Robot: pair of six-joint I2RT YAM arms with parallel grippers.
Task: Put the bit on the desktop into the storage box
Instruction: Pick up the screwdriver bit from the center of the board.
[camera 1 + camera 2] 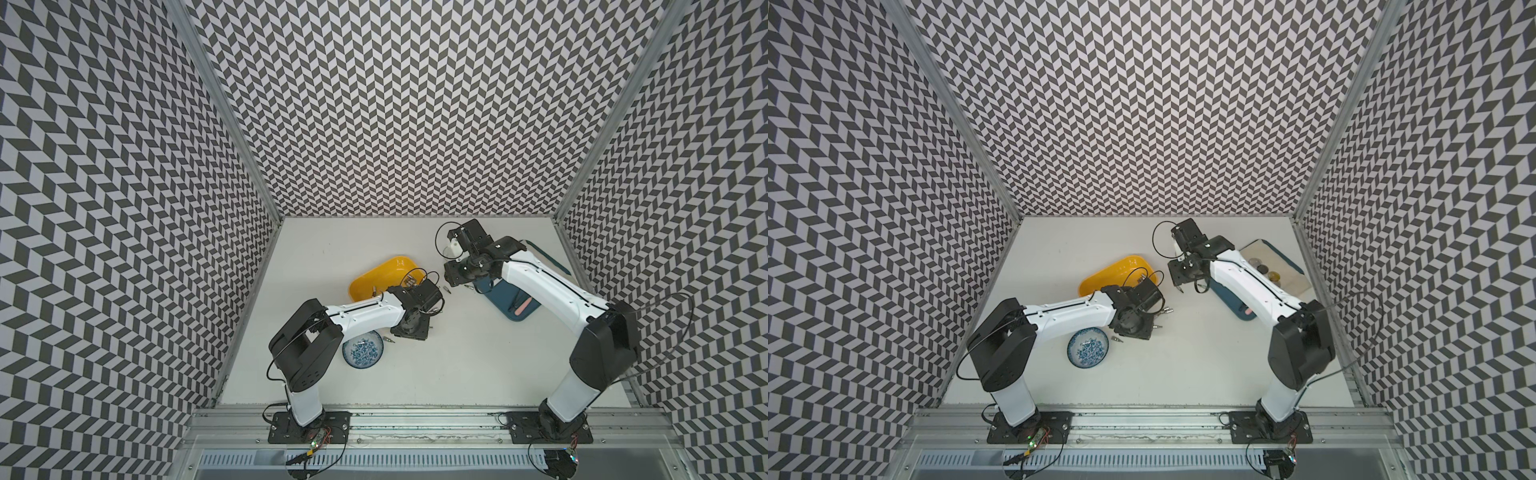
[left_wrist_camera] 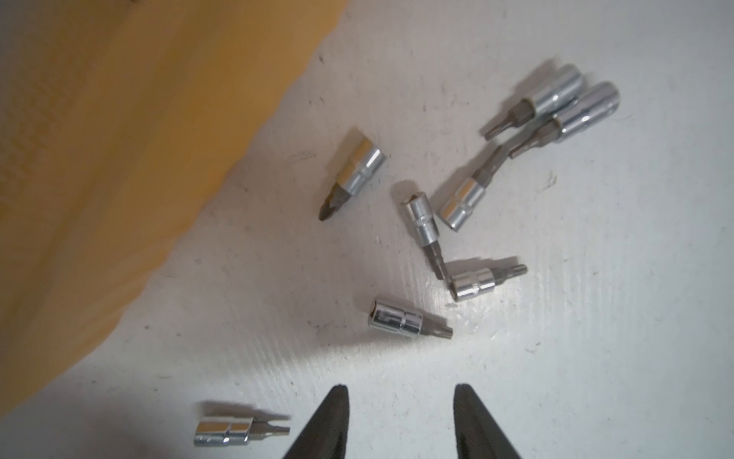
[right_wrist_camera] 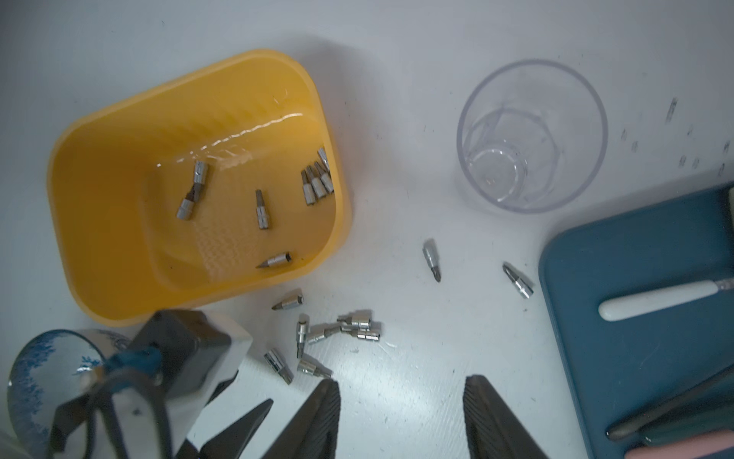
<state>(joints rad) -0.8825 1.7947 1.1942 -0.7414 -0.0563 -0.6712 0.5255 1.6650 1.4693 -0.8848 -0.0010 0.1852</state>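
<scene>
Left gripper [image 2: 399, 421]: my black fingers stand apart with nothing between them, hanging over the scuffed white matte desktop [image 2: 595, 357]. Just ahead of the tips lie short chrome bits [image 2: 409, 322] with dark driver ends. The nearest lies flat on its own, another lies off to one side, and the rest are in a loose cluster with some touching.

Right gripper [image 3: 403, 417]: jaws also apart and empty, over bare desktop between that cluster and the flat dark-blue board [image 3: 615, 357].

The shallow yellow plastic storage box [image 3: 99, 198] sits just beside the cluster. Several bits already lie in it, some bunched against one wall. One loose bit lies close to its outer wall. Two more bits lie well apart from the cluster, toward the board.

Beyond those two, a clear plastic cup [image 3: 476, 119] stands upright. A white-handled tool [image 3: 655, 300] lies on the board. My left arm's wrist [image 3: 178, 349] crowds the right wrist view, next to the round blue-and-white patterned bowl [image 1: 362, 350]. In both top views that bowl sits beside my left arm, and the left wrist overlaps the box's near corner.

Black-and-white chevron walls [image 1: 395, 104] close three sides of the room. An aluminium rail [image 1: 415, 419] along the front carries both arm bases.
</scene>
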